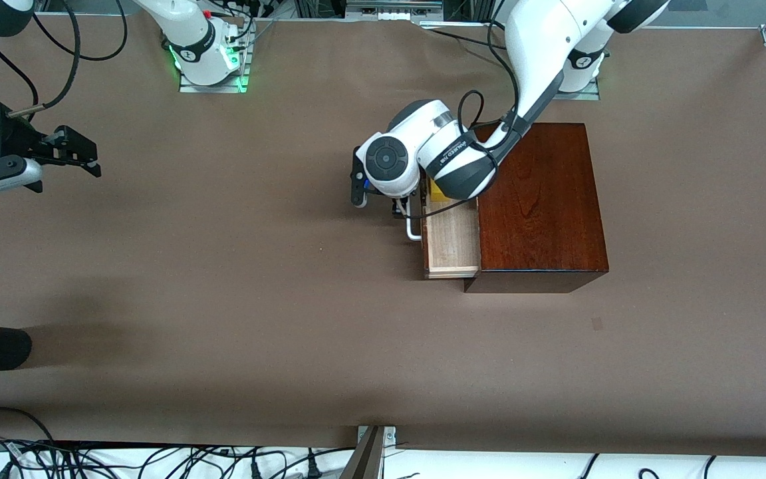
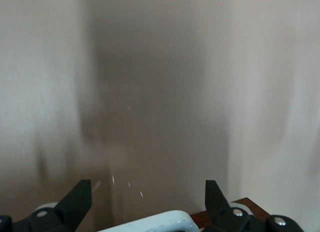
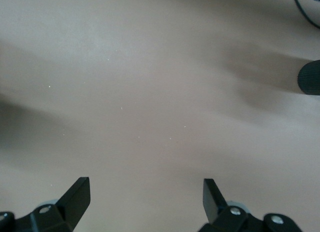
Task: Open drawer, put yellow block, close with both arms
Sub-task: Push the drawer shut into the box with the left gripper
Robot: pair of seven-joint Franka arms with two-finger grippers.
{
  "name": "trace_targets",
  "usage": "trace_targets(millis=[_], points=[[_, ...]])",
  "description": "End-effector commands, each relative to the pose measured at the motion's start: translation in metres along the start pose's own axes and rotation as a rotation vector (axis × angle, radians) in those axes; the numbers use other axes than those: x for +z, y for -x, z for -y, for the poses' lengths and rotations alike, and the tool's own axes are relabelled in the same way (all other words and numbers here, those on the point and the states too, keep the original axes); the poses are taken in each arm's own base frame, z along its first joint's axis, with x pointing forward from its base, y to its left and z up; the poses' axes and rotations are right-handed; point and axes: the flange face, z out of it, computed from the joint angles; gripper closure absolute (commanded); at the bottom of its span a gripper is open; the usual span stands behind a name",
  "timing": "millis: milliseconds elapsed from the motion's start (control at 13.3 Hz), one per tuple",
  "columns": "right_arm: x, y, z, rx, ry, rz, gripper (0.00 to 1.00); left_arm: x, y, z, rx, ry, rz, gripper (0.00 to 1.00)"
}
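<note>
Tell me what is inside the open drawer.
In the drawer, mostly bare pale wood shows. A bit of the yellow block peeks out at the end toward the robots' bases; the left arm hangs over that end and covers the rest of it.

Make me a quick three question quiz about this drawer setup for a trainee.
1. True or false: the drawer of the wooden box is pushed fully shut.
2. Where is the yellow block? A: on top of the box. B: in the drawer. C: under the box.
3. Fill in: the left arm has its jaws open on either side of the drawer's white ____.

Key: 1 false, it is pulled partway out. 2 B. 3 handle.
</note>
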Motion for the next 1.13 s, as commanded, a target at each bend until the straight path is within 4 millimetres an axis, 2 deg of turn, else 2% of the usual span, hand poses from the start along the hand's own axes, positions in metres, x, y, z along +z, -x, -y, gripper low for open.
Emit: trace_targets(millis=[0,452,679,1056], points=[[-0.007,-0.002,-0.005,0.013,0.005,-0.007,0.00,-0.001,0.034,0.000,-0.019,-0.002,0.138,0.00],[-0.003,0.005,-0.006,0.020,0.004,0.052,0.00,-0.006,0.064,0.017,-0.064,0.011,0.149,0.00],[-0.001,0.005,-0.016,0.040,0.004,0.042,0.00,-0.006,0.070,0.019,-0.073,0.018,0.152,0.00],[-0.004,0.002,-0.013,0.031,0.011,0.022,0.00,0.001,0.081,0.016,-0.082,0.043,0.179,0.00]])
